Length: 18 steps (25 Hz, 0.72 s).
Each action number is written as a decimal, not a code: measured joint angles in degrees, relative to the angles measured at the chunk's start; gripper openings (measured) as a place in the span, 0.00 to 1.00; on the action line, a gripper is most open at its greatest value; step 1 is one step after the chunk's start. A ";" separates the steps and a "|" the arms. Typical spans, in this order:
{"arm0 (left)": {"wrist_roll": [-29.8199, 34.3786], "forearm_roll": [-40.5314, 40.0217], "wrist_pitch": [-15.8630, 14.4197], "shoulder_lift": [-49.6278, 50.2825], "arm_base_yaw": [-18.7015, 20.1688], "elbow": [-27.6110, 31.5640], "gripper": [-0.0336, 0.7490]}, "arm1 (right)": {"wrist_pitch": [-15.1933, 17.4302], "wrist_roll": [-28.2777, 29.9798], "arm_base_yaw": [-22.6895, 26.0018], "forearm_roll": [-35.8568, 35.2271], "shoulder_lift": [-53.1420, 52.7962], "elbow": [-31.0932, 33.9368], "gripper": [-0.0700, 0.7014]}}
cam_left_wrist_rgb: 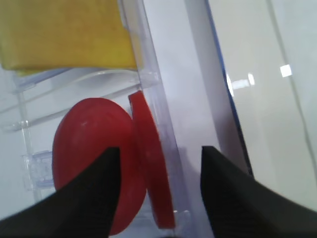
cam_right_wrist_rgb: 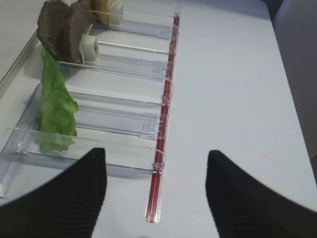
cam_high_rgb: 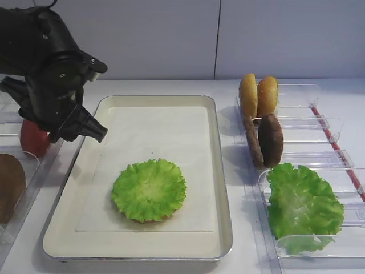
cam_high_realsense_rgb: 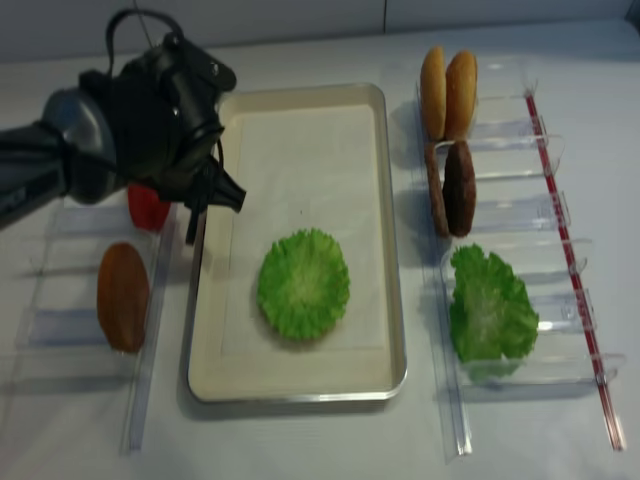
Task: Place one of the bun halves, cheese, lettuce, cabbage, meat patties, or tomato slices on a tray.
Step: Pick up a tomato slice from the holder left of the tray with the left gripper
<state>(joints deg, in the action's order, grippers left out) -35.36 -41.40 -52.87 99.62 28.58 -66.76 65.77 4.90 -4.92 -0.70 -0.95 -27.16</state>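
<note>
The left gripper [cam_left_wrist_rgb: 158, 198] hung over the clear bin at the tray's [cam_high_rgb: 219, 171] left side, its jaws apart and straddling the tomato slices [cam_left_wrist_rgb: 124, 168], which stood on edge in the bin, not visibly pinched. A lettuce leaf [cam_high_rgb: 149, 189] lay on a bun half on the tray's paper liner. The right gripper [cam_right_wrist_rgb: 156, 198] hovered with jaws wide and empty over the right-hand bins on the tabletop [cam_right_wrist_rgb: 237, 89].

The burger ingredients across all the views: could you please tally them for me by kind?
Bun halves: 2 in the right bins, 1 on the tray, plus 1 brown piece at left
Meat patties: 2
Lettuce: 2, one on the tray, one in a bin
Tomato slices: 2
Cheese: 1
Total: 11
</note>
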 joint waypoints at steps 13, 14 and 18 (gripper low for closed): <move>-0.24 -0.89 0.20 0.81 -0.81 -0.12 0.24 | 0.00 -0.11 0.00 0.00 0.00 0.00 0.69; -0.24 -1.02 0.29 0.81 -0.81 -0.12 0.21 | 0.00 -0.11 0.00 0.00 0.00 0.00 0.69; -0.24 -2.53 0.06 0.81 -0.81 -0.12 0.10 | 0.00 -0.11 0.00 0.00 0.00 0.00 0.69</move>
<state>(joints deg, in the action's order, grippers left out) -35.60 -43.93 -52.81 100.43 27.77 -66.88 65.77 4.79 -4.92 -0.70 -0.95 -27.16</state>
